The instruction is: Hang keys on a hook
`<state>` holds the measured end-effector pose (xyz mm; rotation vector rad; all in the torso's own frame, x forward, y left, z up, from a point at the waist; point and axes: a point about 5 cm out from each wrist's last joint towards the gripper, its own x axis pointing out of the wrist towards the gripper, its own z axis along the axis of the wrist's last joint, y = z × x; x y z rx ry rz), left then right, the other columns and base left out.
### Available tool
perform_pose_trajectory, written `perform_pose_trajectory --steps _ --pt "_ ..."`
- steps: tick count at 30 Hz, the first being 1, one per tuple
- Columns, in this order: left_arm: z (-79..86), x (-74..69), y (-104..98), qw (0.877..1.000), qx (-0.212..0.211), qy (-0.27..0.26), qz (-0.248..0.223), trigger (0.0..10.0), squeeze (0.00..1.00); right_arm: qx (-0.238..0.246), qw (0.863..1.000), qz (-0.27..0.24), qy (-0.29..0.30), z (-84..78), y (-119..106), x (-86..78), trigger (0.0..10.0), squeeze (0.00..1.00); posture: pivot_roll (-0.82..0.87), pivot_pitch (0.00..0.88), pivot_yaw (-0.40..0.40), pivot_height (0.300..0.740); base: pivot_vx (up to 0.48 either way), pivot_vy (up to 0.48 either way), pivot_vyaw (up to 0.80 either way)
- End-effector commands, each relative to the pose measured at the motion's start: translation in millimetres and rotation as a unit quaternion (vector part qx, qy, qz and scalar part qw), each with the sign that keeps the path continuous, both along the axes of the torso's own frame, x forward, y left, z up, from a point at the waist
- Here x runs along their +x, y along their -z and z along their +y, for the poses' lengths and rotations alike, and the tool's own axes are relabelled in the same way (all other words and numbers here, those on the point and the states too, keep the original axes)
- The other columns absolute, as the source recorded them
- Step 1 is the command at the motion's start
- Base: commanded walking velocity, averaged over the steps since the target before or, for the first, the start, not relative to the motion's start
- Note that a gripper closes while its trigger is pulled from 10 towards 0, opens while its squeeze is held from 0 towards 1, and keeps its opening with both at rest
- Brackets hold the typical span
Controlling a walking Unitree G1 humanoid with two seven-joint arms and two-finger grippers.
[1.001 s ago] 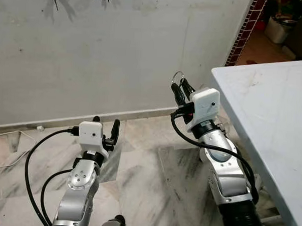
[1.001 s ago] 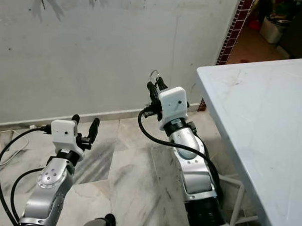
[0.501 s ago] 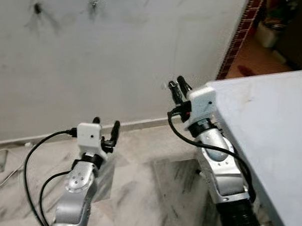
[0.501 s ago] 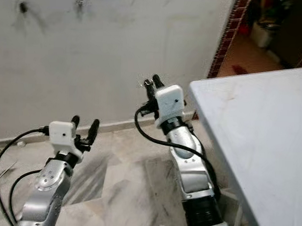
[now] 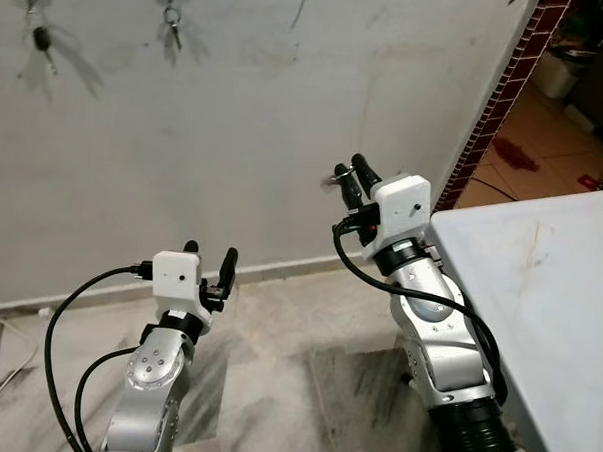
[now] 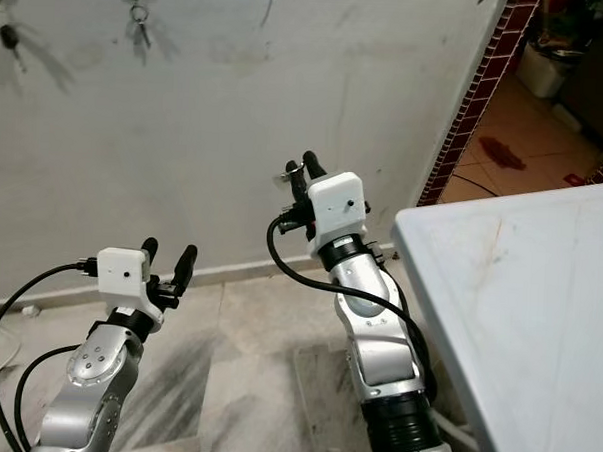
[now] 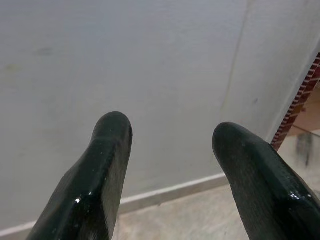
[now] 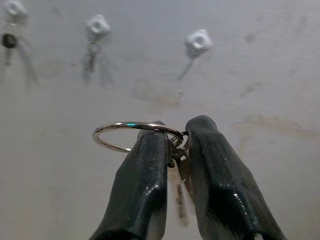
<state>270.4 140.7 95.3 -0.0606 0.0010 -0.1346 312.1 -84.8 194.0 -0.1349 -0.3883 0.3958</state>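
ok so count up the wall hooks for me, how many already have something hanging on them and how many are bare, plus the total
Hooks with something hanging: 2, the left hook with a dark key and the middle hook with a small ring.
Bare hooks: 1, the right hook.
Total: 3 hooks.
The key ring to be hung is pinched in the right gripper.

A white worktop (image 5: 539,286) is seen at 4 o'clock, a brick pillar (image 5: 497,104) at 1, marble floor (image 5: 277,335) below.

We see a silver key ring (image 8: 136,131), white hooks (image 8: 198,42) on a grey wall (image 5: 235,133), and black claw fingers (image 8: 142,190).
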Motion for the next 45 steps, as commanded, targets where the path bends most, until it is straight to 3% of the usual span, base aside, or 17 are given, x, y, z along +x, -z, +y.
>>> perform_pose_trajectory --steps 1,6,9,18,30,45 --pt "-4.1 -1.1 -0.2 1.0 -0.001 0.009 0.001 10.0 0.0 0.003 1.0 -0.001 0.006 -4.7 -0.8 0.7 10.0 0.0 0.04 0.148 0.01 0.74 0.442 0.0 0.0" --pt "-4.5 -1.8 0.7 1.0 -0.002 0.008 0.004 10.0 0.0 0.0 1.0 0.015 0.005 -4.5 2.2 2.4 10.0 0.0 0.04 0.149 0.008 0.74 0.415 0.0 0.0" --pt "-5.4 -2.4 2.4 1.0 -0.002 0.009 0.008 10.0 0.0 -0.03 0.997 0.069 -0.001 -4.0 13.4 8.7 10.0 0.0 0.03 0.149 0.007 0.74 0.395 0.0 0.0" --pt "-6.6 -3.8 4.0 1.0 -0.004 0.01 0.011 10.0 0.0 -0.02 0.997 0.08 0.003 -13.0 15.8 11.9 10.0 0.0 0.03 0.151 -0.002 0.74 0.375 0.0 0.0" --pt "-5.0 -5.0 7.5 1.0 0.01 -0.011 0.018 10.0 0.0 -0.035 0.997 0.058 -0.029 -4.4 14.2 4.8 10.0 0.0 0.03 0.155 -0.005 0.74 0.21 0.0 0.0" --pt "-5.9 -5.2 7.9 1.0 0.018 -0.014 0.017 10.0 0.0 -0.033 0.997 0.054 -0.033 -4.2 14.3 2.9 10.0 0.0 0.03 0.157 -0.003 0.74 0.0 0.0 0.79"
